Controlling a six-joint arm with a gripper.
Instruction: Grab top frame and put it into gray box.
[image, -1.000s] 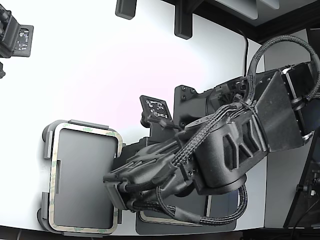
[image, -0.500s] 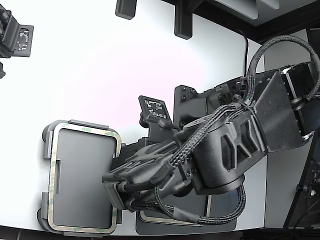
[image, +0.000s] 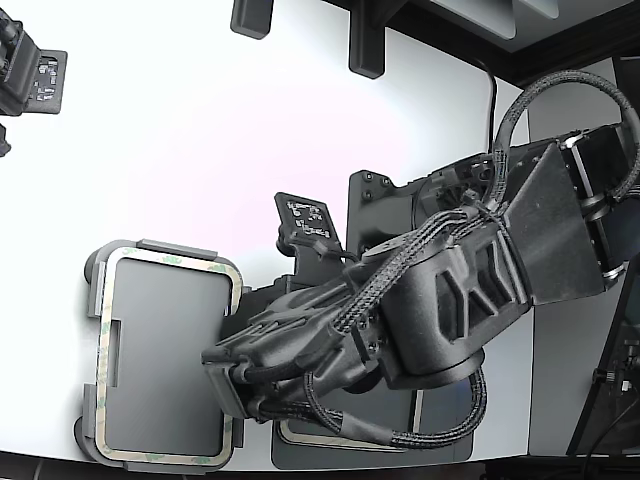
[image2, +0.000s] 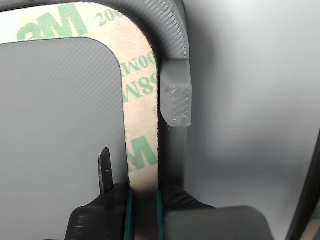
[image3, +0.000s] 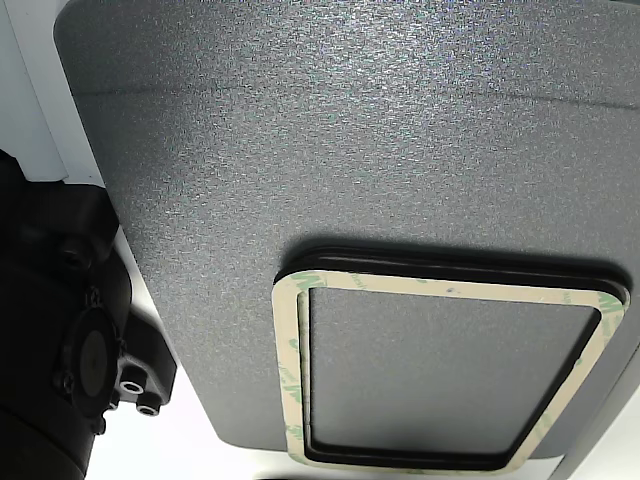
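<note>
Frame (image2: 141, 100) already lying in gray box (image2: 176, 85) — placement looks done. Tool (image2: 143, 200) clamped narrow on frame's side strip; left: release, retreat from desk (image: 200, 130).

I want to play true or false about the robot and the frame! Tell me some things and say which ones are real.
1. The top frame is lying inside the gray box. True.
2. The gripper is far away from the frame. False: in the wrist view its fingers sit on either side of the frame's strip.
3. The frame has green printing on it. True: green letters show on its cream strip.
4. The gray box is filled up with toys. False: only the frame lies in it, and its gray floor shows through the middle.
5. Another frame lies on a dark gray mat. True, in the other view.
</note>
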